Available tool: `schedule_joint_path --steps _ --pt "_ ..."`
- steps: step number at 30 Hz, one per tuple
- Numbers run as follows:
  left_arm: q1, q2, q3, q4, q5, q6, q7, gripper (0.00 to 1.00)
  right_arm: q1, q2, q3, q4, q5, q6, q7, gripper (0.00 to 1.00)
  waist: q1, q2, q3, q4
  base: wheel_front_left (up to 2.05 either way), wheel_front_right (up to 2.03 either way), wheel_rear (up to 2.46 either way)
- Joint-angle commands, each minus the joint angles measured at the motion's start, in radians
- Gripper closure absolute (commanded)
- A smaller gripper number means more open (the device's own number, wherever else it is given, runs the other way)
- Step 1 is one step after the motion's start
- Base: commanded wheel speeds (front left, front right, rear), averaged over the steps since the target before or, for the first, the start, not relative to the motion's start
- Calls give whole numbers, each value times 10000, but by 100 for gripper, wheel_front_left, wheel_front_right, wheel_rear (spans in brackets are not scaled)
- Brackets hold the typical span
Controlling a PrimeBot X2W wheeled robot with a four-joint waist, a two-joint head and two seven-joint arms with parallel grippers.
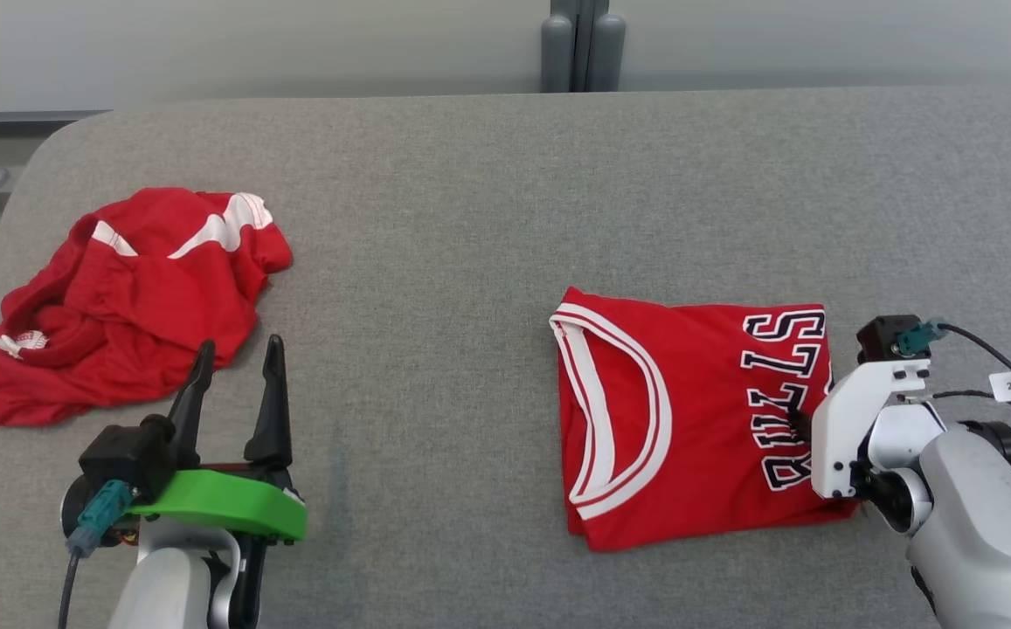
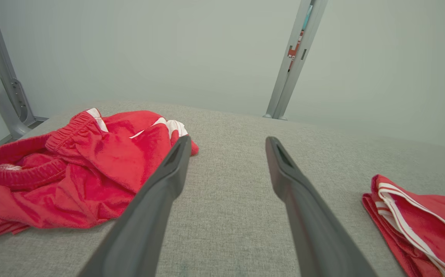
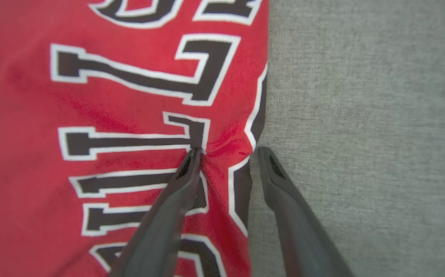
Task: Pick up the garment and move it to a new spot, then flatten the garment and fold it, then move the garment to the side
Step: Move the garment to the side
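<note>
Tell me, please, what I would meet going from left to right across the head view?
Crumpled shorts → left gripper → folded jersey → right gripper, its fingers at the jersey's right edge.

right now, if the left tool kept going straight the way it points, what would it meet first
Ahead of the left tool lies bare grey surface, so the way looks free. The crumpled red garment sits close beside one finger and may get brushed; depth is unclear.
</note>
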Motion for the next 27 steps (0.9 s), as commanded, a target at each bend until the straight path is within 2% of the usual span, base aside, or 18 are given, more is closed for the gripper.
schedule_joint_path --steps 1,6,8,9,16,22,27 --pt "-186 43 100 -85 28 -20 4 0 175 49 367 333 68 -2 288 100 0 0 174 8 0 0 0" --pt "-145 85 333 -372 199 -20 4 0 -717 -891 1251 -347 -113 -23 64 100 0 0 394 -526 0 0 0" --pt "-177 174 460 -606 297 -20 4 0 -1301 -1712 1750 -831 -194 -20 -92 100 0 0 555 -1038 0 0 0" --pt "-201 185 518 -672 290 -20 5 0 -1435 -1916 1880 -915 -217 -16 -99 100 0 0 605 -1209 0 0 0" --pt "-512 245 428 -1154 457 -20 4 0 -2291 -3519 2068 -1107 -341 -11 -602 100 0 0 1131 -2370 0 0 0" --pt "-823 365 85 -1397 529 -20 4 0 -2804 -4159 1807 -805 -690 -11 -1354 100 0 0 1643 -2966 0 0 0" --pt "-1113 566 -194 -1499 590 -20 4 0 -3198 -4480 1403 -223 -1143 -11 -2161 100 0 0 2139 -3143 0 0 0"
